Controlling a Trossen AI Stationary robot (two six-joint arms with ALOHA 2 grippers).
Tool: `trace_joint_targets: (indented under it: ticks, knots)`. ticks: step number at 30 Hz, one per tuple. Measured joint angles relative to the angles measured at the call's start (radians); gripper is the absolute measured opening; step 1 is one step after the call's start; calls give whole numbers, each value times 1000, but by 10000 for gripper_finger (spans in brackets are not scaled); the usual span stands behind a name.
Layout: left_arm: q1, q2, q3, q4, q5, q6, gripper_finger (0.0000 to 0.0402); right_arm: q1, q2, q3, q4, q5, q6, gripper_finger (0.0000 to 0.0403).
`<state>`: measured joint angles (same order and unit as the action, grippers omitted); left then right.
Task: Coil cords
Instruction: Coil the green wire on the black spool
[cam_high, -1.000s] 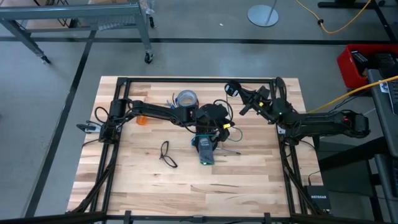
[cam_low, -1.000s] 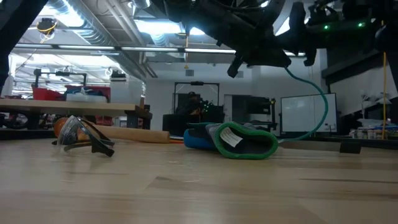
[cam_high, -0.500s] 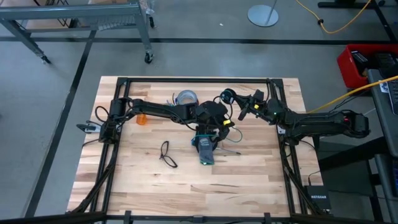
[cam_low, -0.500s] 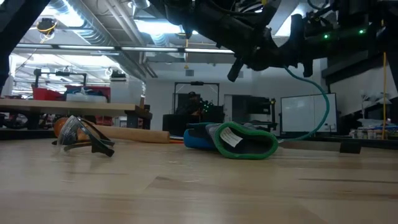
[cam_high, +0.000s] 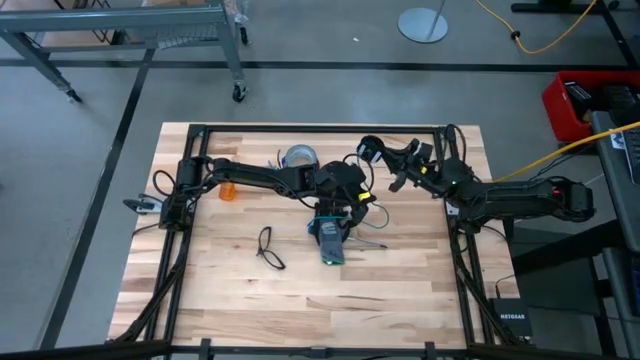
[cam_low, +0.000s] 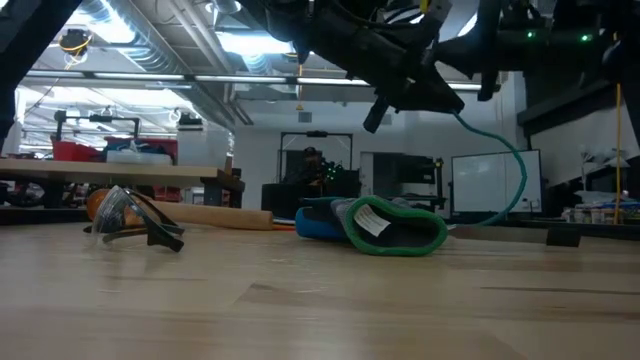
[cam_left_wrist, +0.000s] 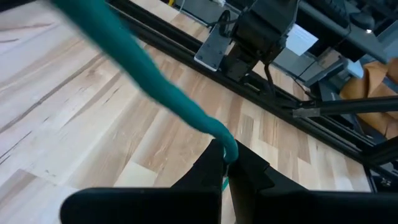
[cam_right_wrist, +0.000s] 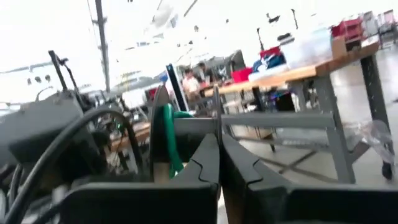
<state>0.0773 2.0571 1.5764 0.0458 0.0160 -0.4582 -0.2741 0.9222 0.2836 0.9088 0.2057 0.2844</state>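
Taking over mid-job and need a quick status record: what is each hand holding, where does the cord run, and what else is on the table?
Left hand: over table centre, shut on thin teal cord
Right hand: raised near the far edge, shut on small round black disc
Cord path: hangs in the air between the two hands
Black-and-blue work glove: lying flat, mid-table
Clear safety glasses: left of glove
Blue-grey tape roll: far side, untouched

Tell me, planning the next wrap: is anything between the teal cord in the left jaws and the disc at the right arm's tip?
Nothing visible does. The left gripper is shut on the teal cord, the disc sits raised at the right gripper close by, with open air between. The glove lies lower, on the table.
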Motion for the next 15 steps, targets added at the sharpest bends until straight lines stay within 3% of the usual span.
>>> trace_joint_targets:
  ticks: [9, 15]
  knots:
    - [-12, 0, 0, 45, 61, 17, 0, 0, 18, 0, -8, 239, -1, 1]
    - [-21, 0, 0, 70, 108, 17, 0, 1, 93, 0, -23, 272, 9, 1]
